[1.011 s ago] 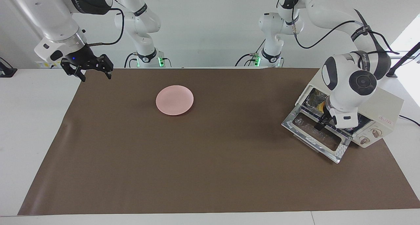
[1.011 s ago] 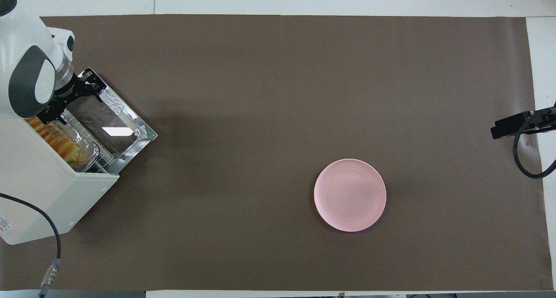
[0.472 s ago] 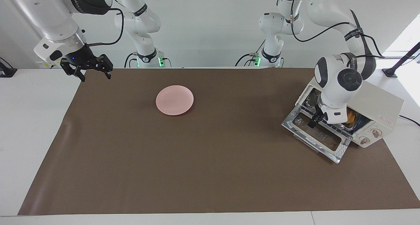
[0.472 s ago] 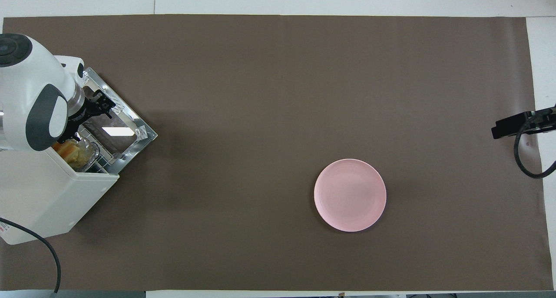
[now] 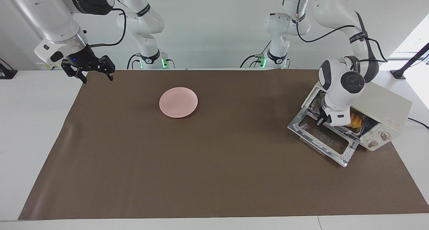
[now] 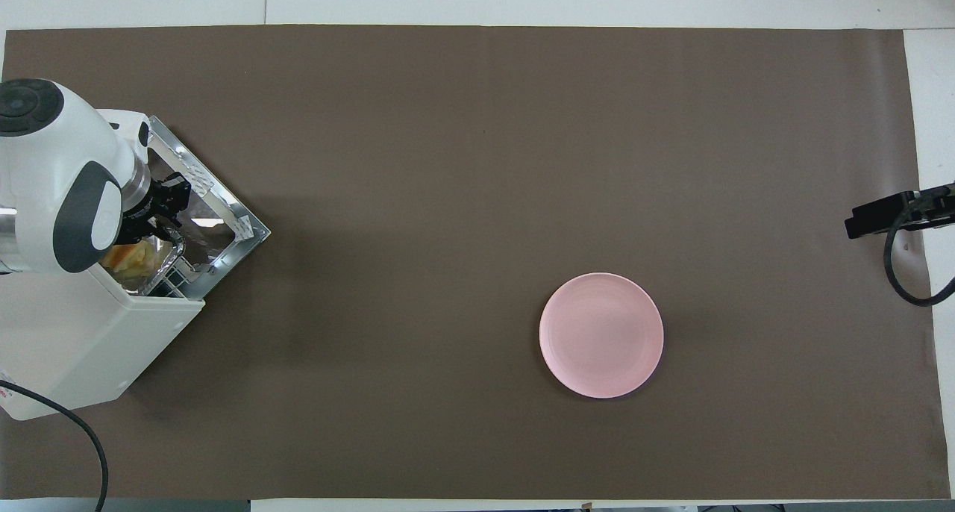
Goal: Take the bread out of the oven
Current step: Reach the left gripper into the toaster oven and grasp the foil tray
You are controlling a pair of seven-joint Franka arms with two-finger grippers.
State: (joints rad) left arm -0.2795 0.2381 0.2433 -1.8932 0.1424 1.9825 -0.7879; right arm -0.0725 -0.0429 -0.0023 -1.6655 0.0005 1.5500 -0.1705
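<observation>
The cream-white oven stands at the left arm's end of the table with its glass door dropped open. The golden bread lies in a silver foil tray on the rack at the oven's mouth; only one end of it shows. In the overhead view the oven, the door and the bread also show. My left gripper hangs over the inner edge of the door, at the oven's mouth, close to the tray. My right gripper is open and waits at the right arm's end.
A pink plate lies on the brown mat nearer the robots, toward the right arm's end; it also shows in the overhead view. The oven's power cable runs off the table edge.
My left gripper has moved along the open door toward the robots and in to the oven's mouth, and the arm now covers more of the bread. The right arm has not moved.
</observation>
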